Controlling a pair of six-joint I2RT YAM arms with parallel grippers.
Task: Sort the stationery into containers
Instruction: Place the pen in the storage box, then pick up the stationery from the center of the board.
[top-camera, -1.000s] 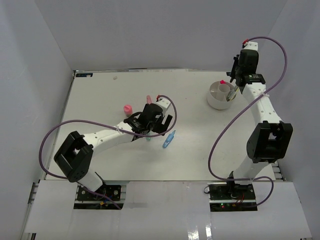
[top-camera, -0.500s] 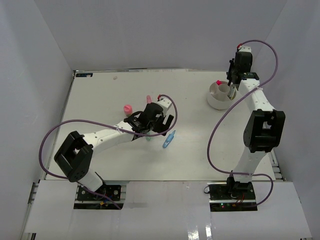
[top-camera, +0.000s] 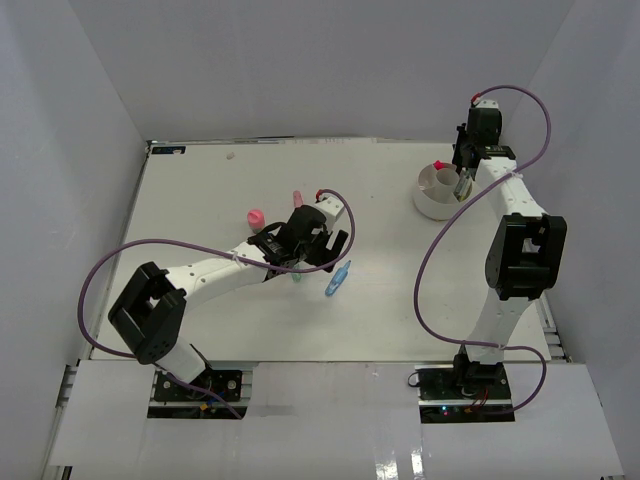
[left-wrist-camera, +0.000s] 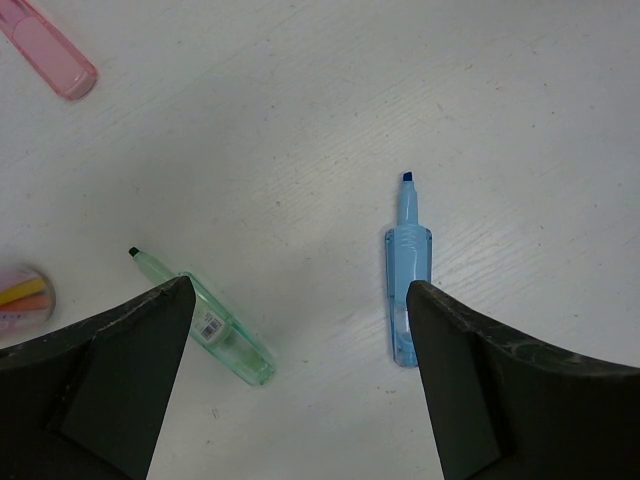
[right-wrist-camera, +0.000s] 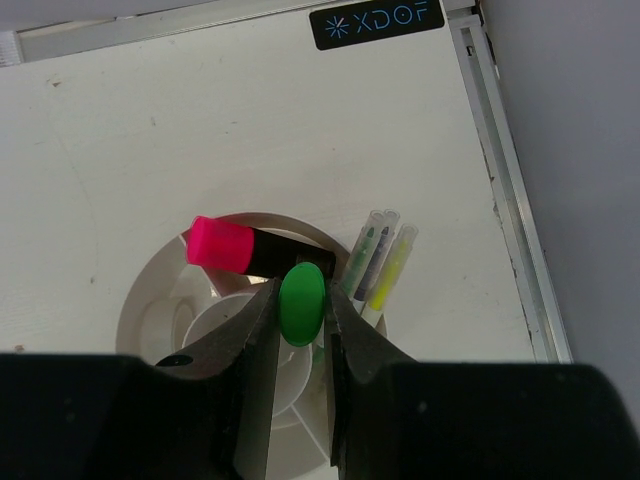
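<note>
Matt table (left-wrist-camera: 300, 100); blue highlighter (left-wrist-camera: 407, 285), translucent plastic

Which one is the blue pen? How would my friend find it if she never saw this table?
Look at the white table, near its middle, where the left arm's fingers hang open. The blue pen lies flat beside one finger, dark tip pointing away. Its neighbour, the green pen, lies slanted by the other finger; only this one is light blue.

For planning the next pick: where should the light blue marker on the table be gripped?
Across the wide mid-barrel of the light blue translucent plastic marker, from straight above: it lies flat, and its tip end narrows.
</note>
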